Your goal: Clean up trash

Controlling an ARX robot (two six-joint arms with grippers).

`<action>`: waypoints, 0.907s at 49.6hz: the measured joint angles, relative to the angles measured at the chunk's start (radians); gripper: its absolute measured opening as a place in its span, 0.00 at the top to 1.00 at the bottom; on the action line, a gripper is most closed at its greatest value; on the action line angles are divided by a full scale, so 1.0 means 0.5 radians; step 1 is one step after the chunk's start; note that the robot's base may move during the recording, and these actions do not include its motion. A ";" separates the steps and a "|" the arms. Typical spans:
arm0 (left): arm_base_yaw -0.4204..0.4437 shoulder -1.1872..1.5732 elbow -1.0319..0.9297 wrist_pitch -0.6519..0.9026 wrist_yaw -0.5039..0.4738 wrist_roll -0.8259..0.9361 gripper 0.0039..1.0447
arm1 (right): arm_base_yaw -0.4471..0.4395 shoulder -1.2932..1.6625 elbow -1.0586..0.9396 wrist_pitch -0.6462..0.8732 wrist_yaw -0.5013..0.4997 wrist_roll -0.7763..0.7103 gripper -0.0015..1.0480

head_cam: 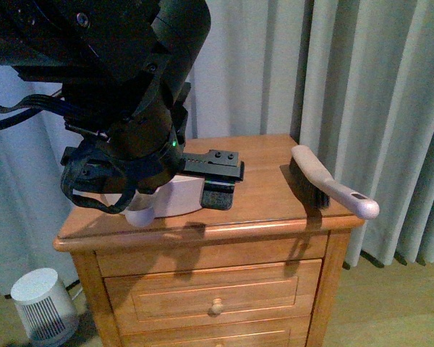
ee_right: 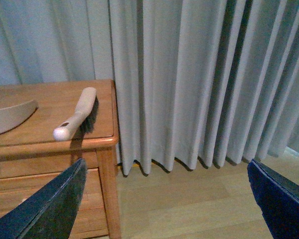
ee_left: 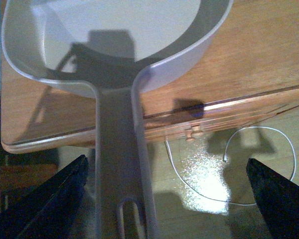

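Observation:
The trash is out of view in every frame. A beige dustpan (head_cam: 175, 197) lies on the wooden nightstand (head_cam: 267, 206), and its handle (ee_left: 120, 169) juts past the front edge. My left gripper (ee_left: 167, 169) is open around that handle without touching it; the handle runs closer to one finger (ee_left: 60, 194). The pan's bowl (ee_left: 124, 30) looks empty. Off to the side of the nightstand, my right gripper (ee_right: 167, 169) is open over the floor with nothing between its fingers. The dustpan's rim (ee_right: 7, 117) shows at the edge of the right wrist view.
A hand brush (head_cam: 333, 184) lies at the nightstand's right edge, handle overhanging the corner; it also shows as the brush (ee_right: 79, 114) in the right wrist view. Grey curtains (head_cam: 362, 87) hang behind. A white slatted appliance (head_cam: 43, 303) and a white cable (ee_left: 261, 132) are on the floor.

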 joint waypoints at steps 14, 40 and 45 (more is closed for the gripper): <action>0.090 0.069 0.026 0.041 0.013 0.098 0.07 | 0.000 0.000 0.000 0.000 0.000 0.000 0.07; 0.185 0.151 0.026 0.131 0.061 0.183 0.07 | 0.000 0.000 0.000 0.000 0.000 0.000 0.07; 0.187 0.151 0.025 0.131 0.066 0.191 0.22 | 0.000 0.000 0.000 0.000 0.000 0.000 0.07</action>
